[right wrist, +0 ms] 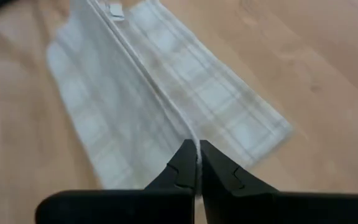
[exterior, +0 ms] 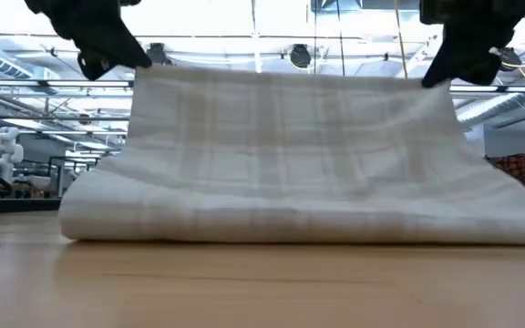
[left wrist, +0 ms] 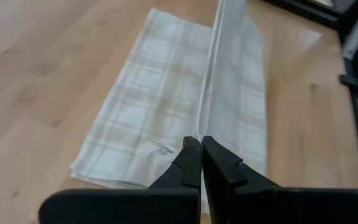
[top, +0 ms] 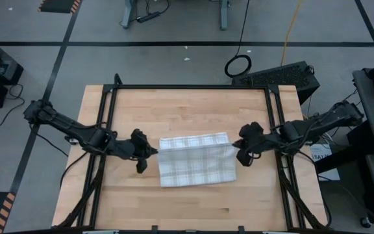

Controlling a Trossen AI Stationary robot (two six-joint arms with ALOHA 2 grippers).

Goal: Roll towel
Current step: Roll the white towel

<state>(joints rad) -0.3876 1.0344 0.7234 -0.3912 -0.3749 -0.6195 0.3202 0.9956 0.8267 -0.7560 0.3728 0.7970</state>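
Left claw, right claw pinching raised towel edge; bare table all around.

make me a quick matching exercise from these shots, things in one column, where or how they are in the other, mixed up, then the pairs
Things:
1. left gripper
2. right gripper
3. towel
4. table

Places or states:
A. light wood top, bare on the far side of the cloth
B. shut on the cloth edge at the end on the high view's right
C. part lying flat, one edge lifted and pulled taut
D. shut on the cloth edge at the end on the high view's left

Pairs: 1-D, 2-B, 3-C, 4-A
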